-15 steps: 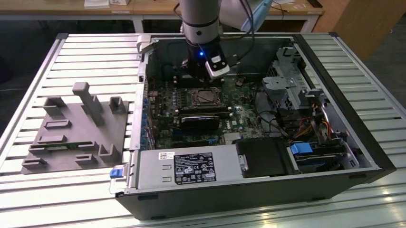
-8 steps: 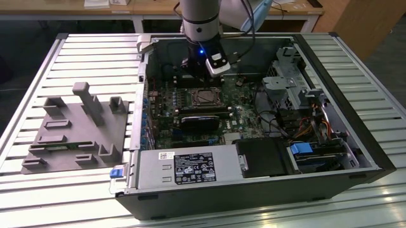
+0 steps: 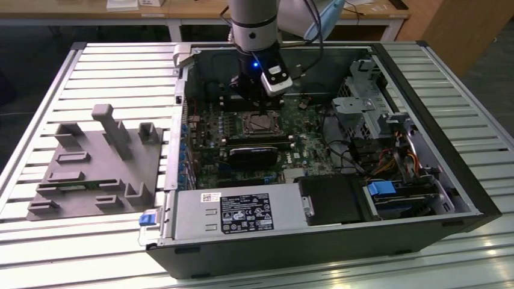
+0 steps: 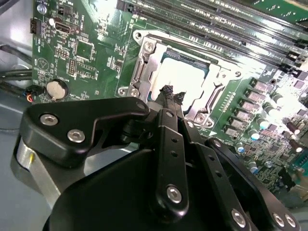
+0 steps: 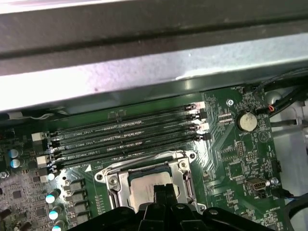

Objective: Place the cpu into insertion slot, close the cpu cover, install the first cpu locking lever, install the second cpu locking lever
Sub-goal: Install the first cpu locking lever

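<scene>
The cpu (image 4: pixel 185 79) sits in the slot (image 4: pixel 144 72) with the cover (image 4: pixel 219 72) down around it, right under the pincer (image 4: pixel 172 93). Its fingertips (image 5: pixel 162 188) are pressed together, holding nothing, just above the chip. Memory slots (image 5: pixel 125 132) lie just beyond.

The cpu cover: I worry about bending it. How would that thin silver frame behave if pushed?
The thin silver metal cpu cover looks like sheet metal, so probably light and springy. It lies around the grey square cpu, so a push likely presses it down rather than sliding it.
</scene>
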You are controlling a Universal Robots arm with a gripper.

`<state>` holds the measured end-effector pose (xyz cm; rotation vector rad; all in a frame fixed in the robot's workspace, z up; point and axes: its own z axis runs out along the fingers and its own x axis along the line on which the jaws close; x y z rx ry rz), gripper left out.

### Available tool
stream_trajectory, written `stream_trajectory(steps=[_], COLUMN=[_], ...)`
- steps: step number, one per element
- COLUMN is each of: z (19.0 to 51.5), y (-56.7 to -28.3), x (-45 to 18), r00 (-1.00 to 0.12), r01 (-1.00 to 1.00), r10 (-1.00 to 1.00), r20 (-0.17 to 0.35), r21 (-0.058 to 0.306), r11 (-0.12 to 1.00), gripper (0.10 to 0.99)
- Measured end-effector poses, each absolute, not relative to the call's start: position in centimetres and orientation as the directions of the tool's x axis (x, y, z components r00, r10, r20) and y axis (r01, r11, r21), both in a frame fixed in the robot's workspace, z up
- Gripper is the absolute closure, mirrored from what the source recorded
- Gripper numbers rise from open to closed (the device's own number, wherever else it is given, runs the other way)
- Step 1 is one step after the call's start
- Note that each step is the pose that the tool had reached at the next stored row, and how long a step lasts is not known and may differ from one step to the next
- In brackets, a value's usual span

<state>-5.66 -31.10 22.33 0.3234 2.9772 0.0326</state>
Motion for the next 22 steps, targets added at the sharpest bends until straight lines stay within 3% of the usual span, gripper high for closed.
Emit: stream_trajectory(steps=[5, 11, 22], z=[22.3, 22.3, 22.2], y=[-31.1, -31.1, -32.3], x=[-5.6, -5.2, -4.4], r00=[-0.967, -0.972, -0.974], r01=[0.212, 0.214, 0.215], r10=[0.215, 0.216, 0.216], r20=[-0.140, -0.090, -0.072], r21=[0.037, 0.026, 0.022], r11=[0.977, 0.976, 0.976], gripper=[0.980, 0.980, 0.980])
